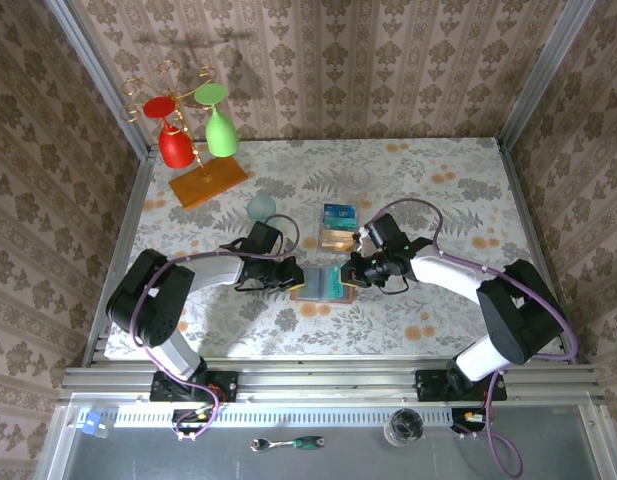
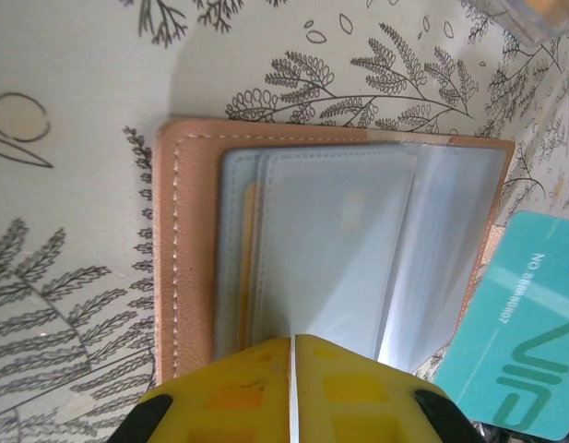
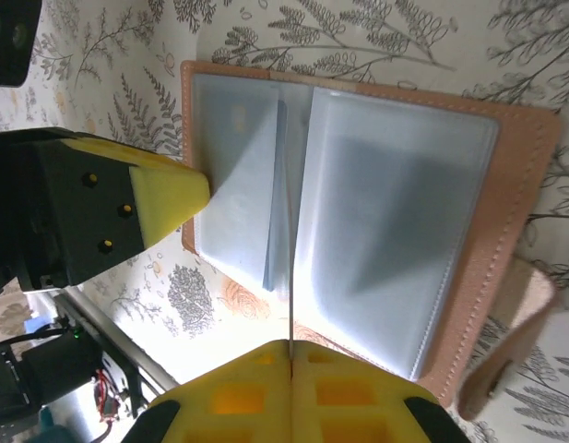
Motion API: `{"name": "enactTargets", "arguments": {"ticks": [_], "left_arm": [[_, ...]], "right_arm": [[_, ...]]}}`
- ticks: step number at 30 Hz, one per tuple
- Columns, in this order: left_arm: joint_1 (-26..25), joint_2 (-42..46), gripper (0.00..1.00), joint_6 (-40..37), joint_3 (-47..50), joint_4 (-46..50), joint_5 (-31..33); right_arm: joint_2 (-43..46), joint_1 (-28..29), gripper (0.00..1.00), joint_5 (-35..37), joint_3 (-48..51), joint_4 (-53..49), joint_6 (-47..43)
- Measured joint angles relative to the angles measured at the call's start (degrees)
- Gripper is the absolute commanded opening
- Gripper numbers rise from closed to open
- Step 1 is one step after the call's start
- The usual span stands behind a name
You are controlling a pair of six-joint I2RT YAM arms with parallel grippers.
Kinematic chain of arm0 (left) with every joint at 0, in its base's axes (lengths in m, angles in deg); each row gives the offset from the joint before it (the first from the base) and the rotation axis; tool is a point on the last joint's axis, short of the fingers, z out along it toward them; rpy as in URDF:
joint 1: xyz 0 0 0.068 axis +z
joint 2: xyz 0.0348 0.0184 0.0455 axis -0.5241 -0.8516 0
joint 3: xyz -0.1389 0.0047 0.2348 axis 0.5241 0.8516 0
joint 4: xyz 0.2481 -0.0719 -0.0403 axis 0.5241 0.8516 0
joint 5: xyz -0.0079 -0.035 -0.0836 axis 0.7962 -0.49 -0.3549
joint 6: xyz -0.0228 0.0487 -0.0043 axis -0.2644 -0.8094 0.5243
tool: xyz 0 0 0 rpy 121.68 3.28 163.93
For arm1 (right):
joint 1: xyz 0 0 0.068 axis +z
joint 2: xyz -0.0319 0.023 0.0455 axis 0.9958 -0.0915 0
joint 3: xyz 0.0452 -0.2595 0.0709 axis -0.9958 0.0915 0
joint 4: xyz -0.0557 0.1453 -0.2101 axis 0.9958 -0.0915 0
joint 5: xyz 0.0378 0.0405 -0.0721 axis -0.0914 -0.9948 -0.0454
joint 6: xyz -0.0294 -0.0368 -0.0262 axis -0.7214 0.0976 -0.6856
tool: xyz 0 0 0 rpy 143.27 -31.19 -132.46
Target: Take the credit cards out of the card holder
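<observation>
The small brown folding card holder [image 2: 184,249], with grey-blue clear pockets, lay open on the fern-print table [image 2: 72,185], in the middle of the overhead view between the two arms. The left gripper [image 2: 291,374], its yellow fingers pressed together, bore on the holder's edge at the bottom of its own frame. Whether a pocket leaf was nipped between them could not be told.

The right gripper [image 3: 291,378] was likewise closed, and a thin edge ran up from its seam. The left wrist view showed this as a teal-blue plastic card [image 2: 528,318] at lower right, clear of the pockets and overlapping only the holder's border.

The step in hand looked like one card's withdrawal, all but complete. Next, that card would need carrying up-frame to the teal and tan cards [image 1: 337,228] lying just above the holder, then releasing. A tan strip [image 2: 251,245] behind the leftmost pocket suggested one more card inside.
</observation>
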Motion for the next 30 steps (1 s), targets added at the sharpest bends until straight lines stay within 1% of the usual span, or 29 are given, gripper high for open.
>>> {"name": "enactTargets", "arguments": {"ticks": [6,12,20,30], "left_arm": [[0.13,1.25,0.13,0.00,-2.60,2.38,0.72],[0.92,1.46,0.13,-0.07,-6.12,4.42,0.87],[3.61,1.44,0.13,-2.05,-9.33,9.18,2.25],[6.97,0.74,0.14,-4.76,-12.00,11.08,1.75]], "right_arm": [[0.00,-0.13,0.02,6.08,-7.80,-8.26,-8.00],[0.00,-0.15,0.00,10.64,-11.37,-12.26,-15.52],[-0.04,-0.22,0.00,13.60,-12.90,-12.70,-22.73],[-2.21,-0.22,0.00,15.04,-15.74,-13.53,-30.93]]}}
